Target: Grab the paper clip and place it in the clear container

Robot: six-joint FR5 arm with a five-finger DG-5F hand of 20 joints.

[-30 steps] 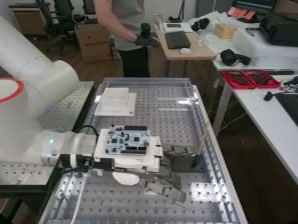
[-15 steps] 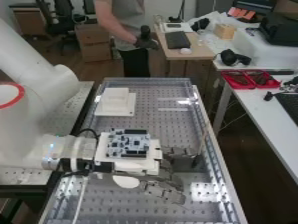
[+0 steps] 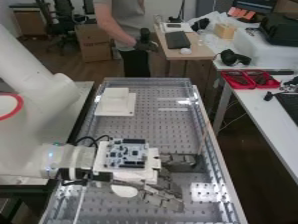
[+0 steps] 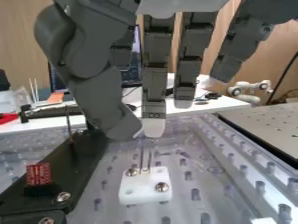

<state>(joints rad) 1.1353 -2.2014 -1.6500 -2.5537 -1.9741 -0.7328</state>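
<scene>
Low over the perforated bench, the hand extends to the right from the arm in the high view. In the wrist view the hand is open, its fingers hanging fairly straight and the thumb bent in beside a light-tipped finger. Just below these two tips, the paper clip appears as two thin upright metal wires above a small white block with screws. Its upper end is hard to make out near the tips. Which thing is the clear container I cannot tell.
A stepped white block sits farther up the bench, which has clear side walls. A black bar with a red part lies beside the small white block. Red trays stand on the side table.
The hand and wrist have moved down in the high view, with the circuit board on the wrist. The arm's upper part has shifted too. The stepped white block has stayed put.
</scene>
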